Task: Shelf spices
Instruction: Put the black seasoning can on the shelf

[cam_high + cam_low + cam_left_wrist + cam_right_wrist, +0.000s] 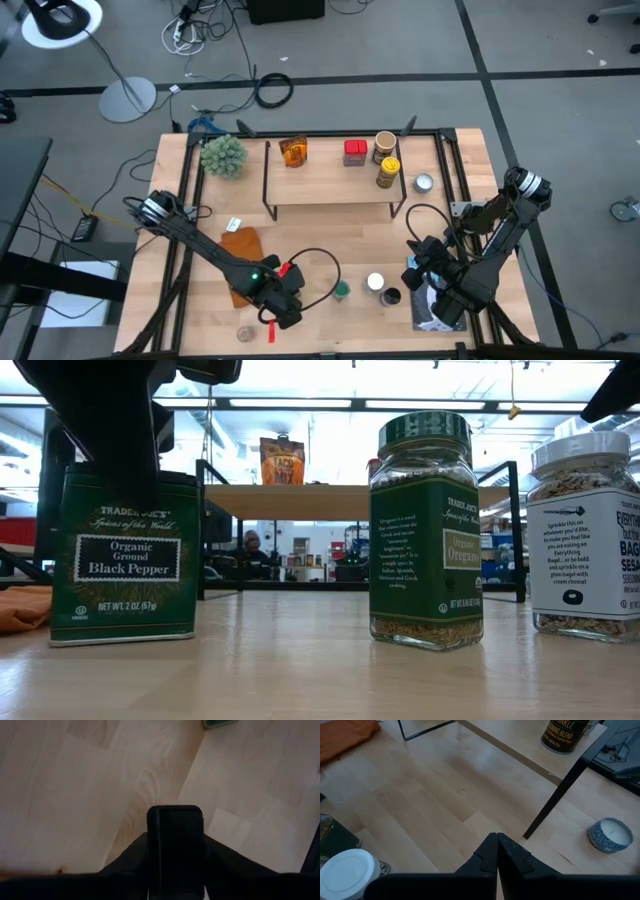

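High view: the shelf (pixel 335 178) stands at the table's (pixel 330 235) far side and already carries four spices, so the job looks partly done. The left gripper (pixel 283 305) sits over the black pepper tin (pixel 124 555) near the front edge; I cannot tell whether it grips. The right gripper (pixel 424 262), jaws closed and empty, waits beside the white-lidded jar (pixel 375 283) and oregano jar (pixel 342 291).
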